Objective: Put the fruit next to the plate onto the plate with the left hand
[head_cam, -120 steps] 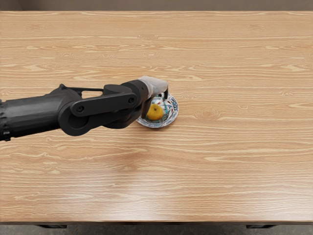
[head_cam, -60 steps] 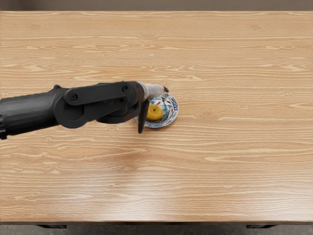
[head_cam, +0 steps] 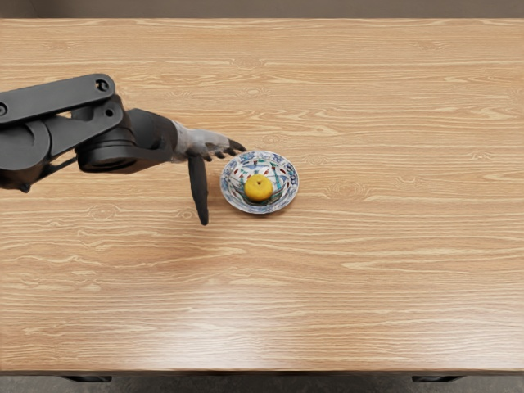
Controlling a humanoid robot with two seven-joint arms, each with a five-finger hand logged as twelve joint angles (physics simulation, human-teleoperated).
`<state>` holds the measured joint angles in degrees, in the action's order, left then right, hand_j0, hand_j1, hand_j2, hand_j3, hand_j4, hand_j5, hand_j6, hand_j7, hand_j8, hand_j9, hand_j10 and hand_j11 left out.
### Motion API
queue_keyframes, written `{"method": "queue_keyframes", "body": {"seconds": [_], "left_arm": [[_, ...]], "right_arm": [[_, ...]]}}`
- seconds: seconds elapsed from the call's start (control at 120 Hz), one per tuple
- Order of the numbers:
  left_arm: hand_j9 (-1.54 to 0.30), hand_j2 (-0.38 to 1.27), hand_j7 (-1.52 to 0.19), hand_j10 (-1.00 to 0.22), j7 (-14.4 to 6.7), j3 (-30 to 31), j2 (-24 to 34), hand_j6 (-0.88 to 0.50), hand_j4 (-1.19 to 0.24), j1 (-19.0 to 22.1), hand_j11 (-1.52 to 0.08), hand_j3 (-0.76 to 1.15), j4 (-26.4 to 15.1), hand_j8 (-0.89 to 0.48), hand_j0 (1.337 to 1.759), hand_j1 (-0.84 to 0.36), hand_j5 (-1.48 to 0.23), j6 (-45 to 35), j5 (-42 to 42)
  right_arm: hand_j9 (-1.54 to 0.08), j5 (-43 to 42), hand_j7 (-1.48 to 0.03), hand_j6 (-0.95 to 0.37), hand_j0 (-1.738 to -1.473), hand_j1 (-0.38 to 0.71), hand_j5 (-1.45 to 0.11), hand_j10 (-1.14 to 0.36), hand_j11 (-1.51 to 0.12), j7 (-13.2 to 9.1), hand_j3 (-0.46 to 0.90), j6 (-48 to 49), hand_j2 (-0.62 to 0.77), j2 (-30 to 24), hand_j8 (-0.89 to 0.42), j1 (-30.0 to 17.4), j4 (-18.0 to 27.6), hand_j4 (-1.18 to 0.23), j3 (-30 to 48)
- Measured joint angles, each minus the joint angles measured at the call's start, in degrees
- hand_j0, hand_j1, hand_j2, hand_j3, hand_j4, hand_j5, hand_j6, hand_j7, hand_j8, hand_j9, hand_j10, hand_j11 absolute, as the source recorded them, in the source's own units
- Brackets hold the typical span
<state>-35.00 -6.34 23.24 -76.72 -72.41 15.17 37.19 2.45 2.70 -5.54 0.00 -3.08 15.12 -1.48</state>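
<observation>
A small round yellow fruit (head_cam: 259,187) lies in the middle of a patterned blue-and-white plate (head_cam: 282,174) near the table's centre. My left hand (head_cam: 210,160) hovers just left of the plate, apart from it. Its fingers (head_cam: 230,148) are spread and relaxed, one long dark finger pointing down toward the table, and it holds nothing. The black left arm (head_cam: 74,135) comes in from the picture's left edge. The right arm does not show.
The wooden table (head_cam: 368,270) stretches wide on all sides of the plate. Its front edge runs along the bottom of the picture and its far edge along the top.
The left hand has let go of the fruit, which stays on the plate. The hand and arm have pulled back to the left and lifted away from the plate.
</observation>
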Motion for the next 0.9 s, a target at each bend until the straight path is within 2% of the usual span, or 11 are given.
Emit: {"method": "queue_keyframes", "body": {"seconds": [0.192,0.4,0.633,0.9], "left_arm": [[0.00,0.00,0.00,0.00,0.00,-6.03,6.27,0.00,0.00,4.03,0.00,0.00,-0.75,0.00,1.658,0.35,0.00,9.03,-5.26],[0.00,0.00,0.00,0.00,0.00,-10.13,13.75,0.00,0.00,4.56,0.00,0.00,-0.79,0.00,1.658,0.35,0.00,17.47,-12.29],[0.00,0.00,0.00,0.00,0.00,-11.45,21.02,0.00,0.00,4.92,0.00,0.00,-0.22,0.00,1.658,0.35,0.00,19.60,-18.23],[0.00,0.00,0.00,0.00,0.00,-11.83,22.46,0.00,0.00,4.92,0.00,0.00,1.67,0.00,1.658,0.35,0.00,19.84,-23.05]], "right_arm": [[-0.03,0.01,-0.03,-0.02,-1.658,-0.32,-0.03,-0.02,-0.03,-0.03,0.00,0.00,0.00,0.00,-0.02,0.00,0.00,-0.02,-0.01],[-0.03,0.01,-0.03,-0.02,-1.658,-0.32,-0.03,-0.02,-0.03,-0.01,0.00,0.03,0.00,0.00,-0.02,-0.03,0.00,-0.02,-0.02],[-0.03,0.01,-0.03,-0.02,-1.658,-0.32,-0.03,-0.02,-0.03,-0.04,0.00,0.03,0.00,0.00,-0.02,-0.03,0.00,-0.02,0.00],[-0.03,0.01,-0.03,-0.02,-1.658,-0.32,-0.03,-0.02,-0.03,-0.02,0.00,0.03,0.00,0.00,-0.02,-0.06,0.00,-0.02,0.00]]}}
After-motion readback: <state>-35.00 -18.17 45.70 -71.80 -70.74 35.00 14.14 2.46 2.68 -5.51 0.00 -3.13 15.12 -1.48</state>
